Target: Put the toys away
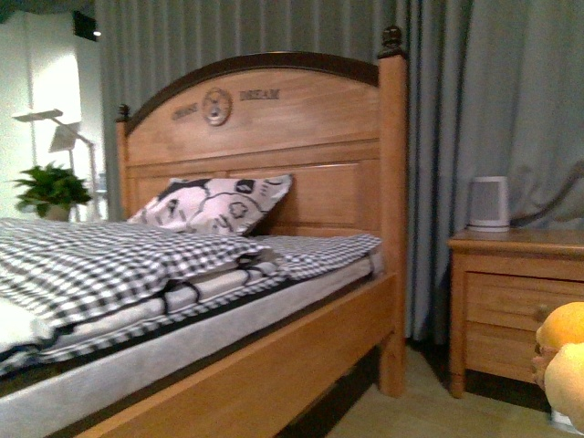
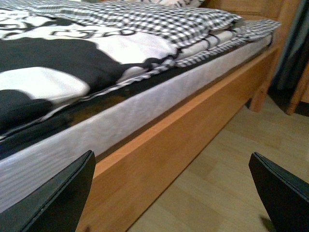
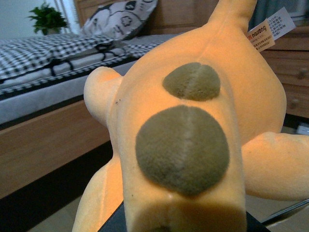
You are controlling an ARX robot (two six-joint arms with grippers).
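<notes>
Right tool mostly behind plush animal

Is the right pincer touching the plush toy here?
Touching. The right wrist view shows the plush toy hiding most of the right pincer.

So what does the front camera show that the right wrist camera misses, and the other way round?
Only the front view shows the arched top of the headboard with its lettering, and the white device standing on the nightstand. Only the right wrist view shows the plush toy close up, with two olive spots and a paper tag. Both show the toy, the patterned pillow, the potted plant and the checked bedding.
</notes>
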